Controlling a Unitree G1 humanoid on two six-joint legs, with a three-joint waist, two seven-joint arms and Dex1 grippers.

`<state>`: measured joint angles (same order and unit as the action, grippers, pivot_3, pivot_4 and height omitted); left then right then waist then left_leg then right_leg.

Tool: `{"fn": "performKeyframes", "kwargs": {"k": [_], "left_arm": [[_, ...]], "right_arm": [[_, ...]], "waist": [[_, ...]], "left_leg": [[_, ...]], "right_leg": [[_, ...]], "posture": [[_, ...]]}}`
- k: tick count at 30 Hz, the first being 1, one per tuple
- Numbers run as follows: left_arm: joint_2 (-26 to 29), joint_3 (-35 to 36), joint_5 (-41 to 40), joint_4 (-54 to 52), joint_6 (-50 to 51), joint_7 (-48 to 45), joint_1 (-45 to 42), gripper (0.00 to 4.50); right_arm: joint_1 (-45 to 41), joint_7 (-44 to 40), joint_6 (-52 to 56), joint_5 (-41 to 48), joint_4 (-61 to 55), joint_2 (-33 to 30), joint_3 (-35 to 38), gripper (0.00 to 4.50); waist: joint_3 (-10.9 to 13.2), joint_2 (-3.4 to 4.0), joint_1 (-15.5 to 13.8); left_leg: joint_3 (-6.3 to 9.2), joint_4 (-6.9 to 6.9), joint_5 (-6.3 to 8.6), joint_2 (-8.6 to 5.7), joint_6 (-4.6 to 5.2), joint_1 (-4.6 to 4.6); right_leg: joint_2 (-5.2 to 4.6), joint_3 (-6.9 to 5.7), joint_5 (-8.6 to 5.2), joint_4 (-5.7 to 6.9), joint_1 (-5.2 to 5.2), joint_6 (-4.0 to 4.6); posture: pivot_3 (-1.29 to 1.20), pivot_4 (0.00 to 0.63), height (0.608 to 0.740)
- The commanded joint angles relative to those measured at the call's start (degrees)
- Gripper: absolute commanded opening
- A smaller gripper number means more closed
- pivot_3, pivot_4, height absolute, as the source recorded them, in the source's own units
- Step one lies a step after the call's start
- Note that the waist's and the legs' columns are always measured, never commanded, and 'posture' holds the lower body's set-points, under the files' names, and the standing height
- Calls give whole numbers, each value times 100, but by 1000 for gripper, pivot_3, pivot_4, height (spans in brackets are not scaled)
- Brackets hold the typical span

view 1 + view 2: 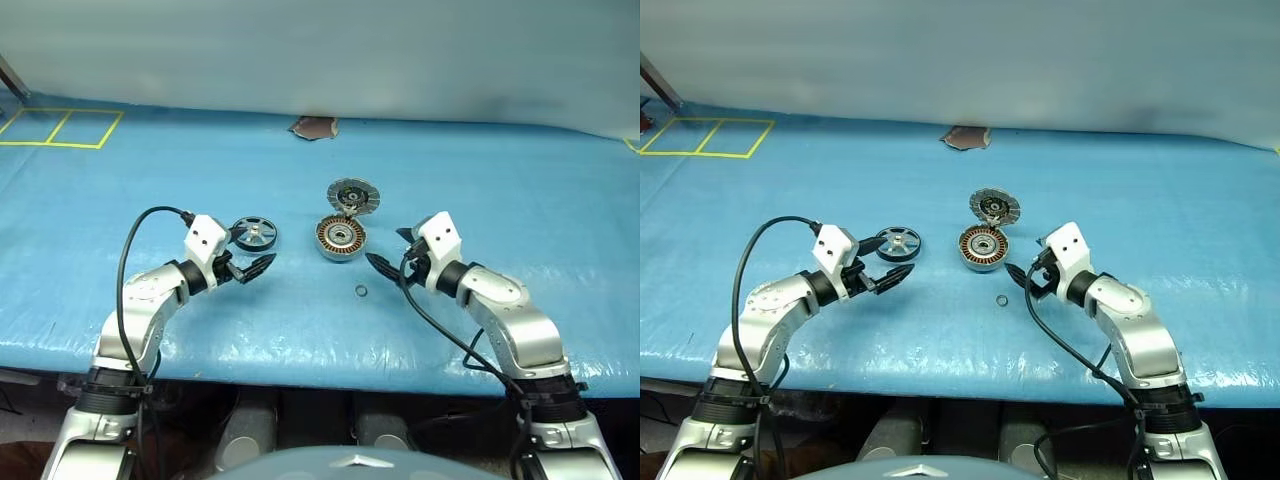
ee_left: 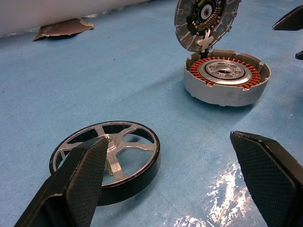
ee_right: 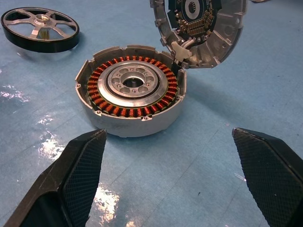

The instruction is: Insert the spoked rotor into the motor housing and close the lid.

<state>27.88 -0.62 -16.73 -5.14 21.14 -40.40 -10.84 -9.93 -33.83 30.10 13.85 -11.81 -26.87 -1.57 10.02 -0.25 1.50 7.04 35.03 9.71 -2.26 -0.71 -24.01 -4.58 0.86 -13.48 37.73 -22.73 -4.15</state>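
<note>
Both tools spread wide, holding nothing, hovering low over the blue surface point(image 1: 90, 200). Left tool point(image 1: 250, 268): rotor point(image 1: 254, 235) lies just beyond its fingertips, slightly to the outer side, apart from them; flat on the surface, hub up, so its axis is vertical and it has no long axis to line up with. Dark rim, silver spokes with open gaps. Right tool point(image 1: 392, 252): small dark ring point(image 1: 361, 291) lies near, inward and a little back from its tips. Housing point(image 1: 341, 238) sits just ahead and inward of the right tool, open side up, copper windings showing round the central hub. Lid point(image 1: 353, 196) stands tilted up on its hinge at the housing's far edge, dark inner face toward the robot. Judgement: left arm is plainly nearer the rotor, right arm nearer the housing and lid. Coming move turns on the left tool reaching forward to straddle the rotor's rim, then carrying it inward to the housing. Far off, a brown scrap point(image 1: 314, 127) at the surface's back edge.
</note>
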Motion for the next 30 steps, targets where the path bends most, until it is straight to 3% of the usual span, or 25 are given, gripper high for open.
{"fn": "performKeyframes", "kwargs": {"k": [1,11,30], "left_arm": [[67,100,-119,-243,-7,-106,-23,4500],[108,150,-461,-265,72,-481,-72,4500],[53,-1,-296,-83,-230,-511,-165,4500]], "right_arm": [[-150,-25,-123,-7,-100,-43,53,4488],[-81,-98,-583,-206,-20,-168,9,4488],[-148,-298,-994,-289,91,-166,5,4488]], "waist": [[0,0,-2],[1,-2,-12],[2,-3,-16]], "left_leg": [[0,0,0,0,0,0],[0,-2,1,-1,-1,-4],[0,-1,1,-1,-2,-4]], "right_leg": [[0,0,0,0,0,0],[-1,-1,0,-5,-2,0],[-1,-1,0,-5,-1,-1]], "posture": [[0,150,740],[0,150,740],[0,150,740]]}}
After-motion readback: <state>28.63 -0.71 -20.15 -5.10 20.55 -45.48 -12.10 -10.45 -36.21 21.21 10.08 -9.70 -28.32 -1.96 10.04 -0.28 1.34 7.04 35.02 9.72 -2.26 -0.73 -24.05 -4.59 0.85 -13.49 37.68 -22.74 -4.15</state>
